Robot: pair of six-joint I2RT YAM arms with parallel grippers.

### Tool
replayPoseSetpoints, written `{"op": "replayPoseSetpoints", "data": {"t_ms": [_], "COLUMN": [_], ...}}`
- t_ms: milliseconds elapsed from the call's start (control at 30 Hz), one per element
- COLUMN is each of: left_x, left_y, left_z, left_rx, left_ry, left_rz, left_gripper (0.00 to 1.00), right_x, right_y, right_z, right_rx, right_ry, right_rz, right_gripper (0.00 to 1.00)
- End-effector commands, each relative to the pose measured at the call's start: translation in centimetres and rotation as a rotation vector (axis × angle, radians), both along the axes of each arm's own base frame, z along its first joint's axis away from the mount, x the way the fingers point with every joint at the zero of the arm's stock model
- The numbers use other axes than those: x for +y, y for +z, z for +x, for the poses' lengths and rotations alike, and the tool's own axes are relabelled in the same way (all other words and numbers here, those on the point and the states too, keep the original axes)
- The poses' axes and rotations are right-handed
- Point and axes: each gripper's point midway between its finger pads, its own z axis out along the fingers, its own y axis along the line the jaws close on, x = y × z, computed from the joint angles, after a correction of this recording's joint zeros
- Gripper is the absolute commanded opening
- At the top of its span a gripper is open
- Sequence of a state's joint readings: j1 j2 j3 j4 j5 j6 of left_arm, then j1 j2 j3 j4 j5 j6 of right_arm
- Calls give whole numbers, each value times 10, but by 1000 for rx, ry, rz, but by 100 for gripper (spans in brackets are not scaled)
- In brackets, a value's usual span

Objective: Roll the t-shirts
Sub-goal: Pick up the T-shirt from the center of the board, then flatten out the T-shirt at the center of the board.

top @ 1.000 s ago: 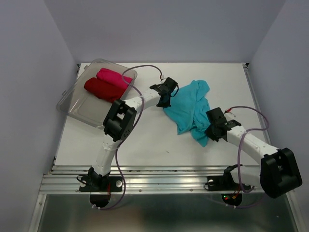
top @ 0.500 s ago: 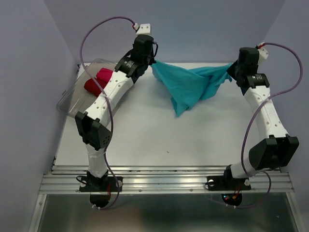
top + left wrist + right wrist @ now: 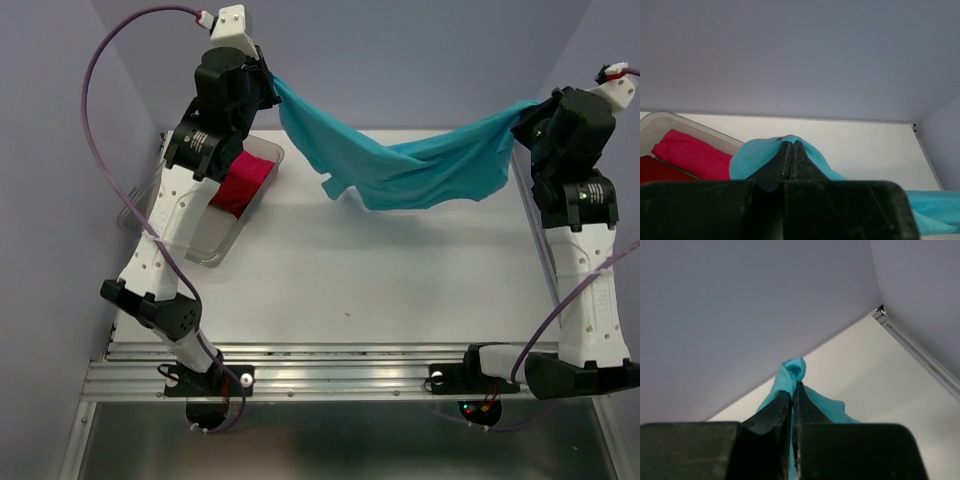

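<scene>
While both arms reach high above the counter (image 3: 350, 280), the turquoise t-shirt (image 3: 400, 172) hangs between them like a hammock. It's stretched wide, I'd say, so it can go down flat for rolling. Now the left gripper (image 3: 268, 82) is clamped on one bunched edge and the right gripper (image 3: 533, 108) is pinched tight on the opposite one. The cloth sags below and inward from each. Down beneath the left gripper, the magenta t-shirt (image 3: 245, 180) and dark red t-shirt (image 3: 655, 170) sit bundled in the clear tub (image 3: 205, 245).

Tub (image 3: 222, 234) half behind left arm (image 3: 185, 190), dark red shirt (image 3: 657, 170) cropped
</scene>
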State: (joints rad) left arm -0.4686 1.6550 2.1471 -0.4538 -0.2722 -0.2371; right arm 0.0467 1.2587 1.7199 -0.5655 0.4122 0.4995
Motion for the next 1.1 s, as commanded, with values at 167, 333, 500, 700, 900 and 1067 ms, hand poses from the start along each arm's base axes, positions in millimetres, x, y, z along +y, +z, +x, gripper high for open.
{"op": "replayPoseSetpoints", "data": {"t_ms": [167, 333, 500, 700, 900, 1067], "left_x": [20, 6, -19, -50, -77, -96], "left_y": [114, 74, 4, -89, -181, -234], "left_z": [-95, -104, -74, -34, -1, 12], "left_rx": [-286, -221, -74, 85, 250, 421], "left_ry": [-136, -215, -245, -259, -267, -321], "left_rz": [-167, -153, -131, -76, -43, 19], "left_gripper": [0, 0, 0, 0, 3, 78], "right_x": [-12, -22, -32, -28, -19, -2], "right_y": [85, 93, 60, -39, -111, -203], "right_z": [-71, -86, -35, 77, 171, 209], "right_rx": [-180, -194, -74, 160, 250, 452], "right_ry": [-29, -78, -133, -96, -28, 75], "right_rz": [-81, -106, -173, -268, -272, -216], "right_gripper": [1, 1, 1, 1, 18, 90]}}
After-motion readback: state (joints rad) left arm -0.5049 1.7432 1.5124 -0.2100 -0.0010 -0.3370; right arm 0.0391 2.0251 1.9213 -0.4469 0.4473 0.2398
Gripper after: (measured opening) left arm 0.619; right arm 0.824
